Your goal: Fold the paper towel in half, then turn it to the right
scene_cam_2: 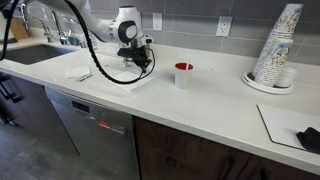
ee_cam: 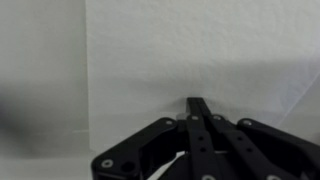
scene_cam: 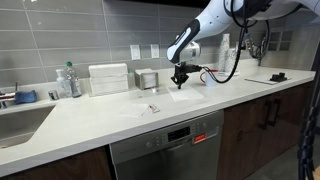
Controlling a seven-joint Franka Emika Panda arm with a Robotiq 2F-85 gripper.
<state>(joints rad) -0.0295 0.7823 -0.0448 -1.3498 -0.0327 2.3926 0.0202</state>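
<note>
Where clenched black end effector touches down, thin white square paper towel lies flat just beneath; white desk open beyond its side edge.

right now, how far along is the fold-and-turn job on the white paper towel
Done: nothing that shows. The thin white paper towel lies flat on the white countertop, with no crease visible. In hand: the black gripper is down on it, fingertips together, holding nothing that I can see. Left: folding the towel in half, then turning it to the right.
</note>
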